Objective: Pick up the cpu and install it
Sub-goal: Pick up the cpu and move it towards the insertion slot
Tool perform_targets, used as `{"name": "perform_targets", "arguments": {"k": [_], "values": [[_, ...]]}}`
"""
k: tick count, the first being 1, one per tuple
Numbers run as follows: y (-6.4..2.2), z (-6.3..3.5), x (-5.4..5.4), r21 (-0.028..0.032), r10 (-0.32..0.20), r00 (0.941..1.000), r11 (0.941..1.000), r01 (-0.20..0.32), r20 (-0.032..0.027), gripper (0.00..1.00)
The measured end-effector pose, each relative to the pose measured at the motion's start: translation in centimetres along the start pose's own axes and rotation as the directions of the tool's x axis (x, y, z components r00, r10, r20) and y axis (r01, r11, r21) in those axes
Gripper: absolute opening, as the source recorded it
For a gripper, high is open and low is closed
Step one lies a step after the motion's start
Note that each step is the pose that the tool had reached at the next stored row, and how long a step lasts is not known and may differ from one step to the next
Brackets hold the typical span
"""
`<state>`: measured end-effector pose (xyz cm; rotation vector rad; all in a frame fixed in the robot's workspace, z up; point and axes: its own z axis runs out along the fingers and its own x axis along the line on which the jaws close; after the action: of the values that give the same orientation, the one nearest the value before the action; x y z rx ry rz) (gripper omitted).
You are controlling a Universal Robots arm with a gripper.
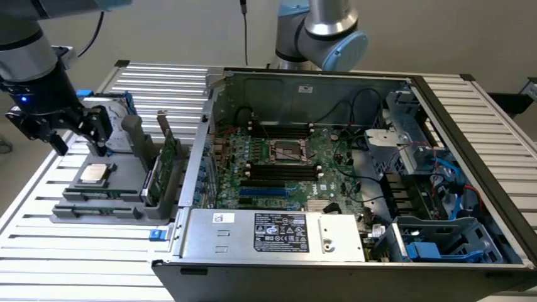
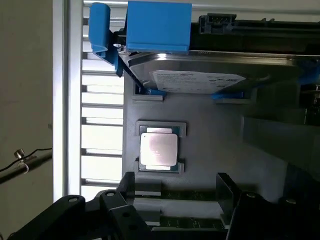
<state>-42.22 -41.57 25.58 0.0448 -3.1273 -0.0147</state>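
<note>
The cpu, a small flat square chip with a pale silvery top, lies in its recess on the grey holder at the exterior view's left. My gripper hangs above the holder, a little behind the cpu and apart from it. Its black fingers stand wide apart with nothing between them, so it is open. The metal-framed socket sits in the middle of the green motherboard inside the open computer case.
A silver hard drive with blue rails stands at the holder's back. An upright green card stands in the holder's right side. Cables, a power supply and drive cages crowd the case. Everything rests on a slatted metal table.
</note>
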Motion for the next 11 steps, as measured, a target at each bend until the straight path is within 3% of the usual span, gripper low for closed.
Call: {"name": "perform_targets", "arguments": {"k": [5,11], "values": [[0.32,0.90,0.1,0.0000,0.000,1.0000,1.0000,0.000,0.0000,0.75],[0.52,2.03,1.3,-0.0001,0.003,1.0000,1.0000,-0.003,0.0001,0.75]]}}
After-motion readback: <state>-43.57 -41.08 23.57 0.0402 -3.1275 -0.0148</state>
